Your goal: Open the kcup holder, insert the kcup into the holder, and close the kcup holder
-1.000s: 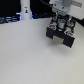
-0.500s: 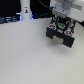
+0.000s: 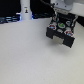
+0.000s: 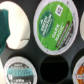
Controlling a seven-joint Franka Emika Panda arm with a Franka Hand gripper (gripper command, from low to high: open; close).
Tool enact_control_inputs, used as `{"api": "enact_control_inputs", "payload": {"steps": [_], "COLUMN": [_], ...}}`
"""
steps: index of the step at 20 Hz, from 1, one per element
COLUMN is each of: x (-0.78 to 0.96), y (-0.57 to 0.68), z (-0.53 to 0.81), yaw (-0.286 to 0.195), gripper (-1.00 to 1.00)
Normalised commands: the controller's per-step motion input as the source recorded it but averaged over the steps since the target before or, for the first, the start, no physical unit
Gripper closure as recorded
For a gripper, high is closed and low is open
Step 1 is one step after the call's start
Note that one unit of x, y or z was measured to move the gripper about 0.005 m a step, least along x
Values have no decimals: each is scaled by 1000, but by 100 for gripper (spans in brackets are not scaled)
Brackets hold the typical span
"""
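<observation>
The gripper (image 3: 60,23) hangs directly over the kcup holder (image 3: 62,34), a black boxy block on the pale surface (image 3: 30,55) toward the exterior view's right. The kcup (image 4: 56,26), its green printed lid facing the wrist camera, sits between the fingers in a dark round well; whether the fingers are clamped on it I cannot tell. If it is lifted out off-centre, the rim could catch and the pod tip or jam. Neighbouring pods fill nearby wells.
</observation>
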Motion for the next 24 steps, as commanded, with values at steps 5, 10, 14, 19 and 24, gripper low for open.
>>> {"api": "enact_control_inputs", "payload": {"steps": [5, 10, 14, 19, 24], "x": [487, 604, 622, 707, 726], "y": [-433, -436, -414, -363, -252], "z": [353, 213, 129, 52, -17], "yaw": [49, 26, 25, 15, 27], "gripper": [-100, -100, -100, -100, -100]}}
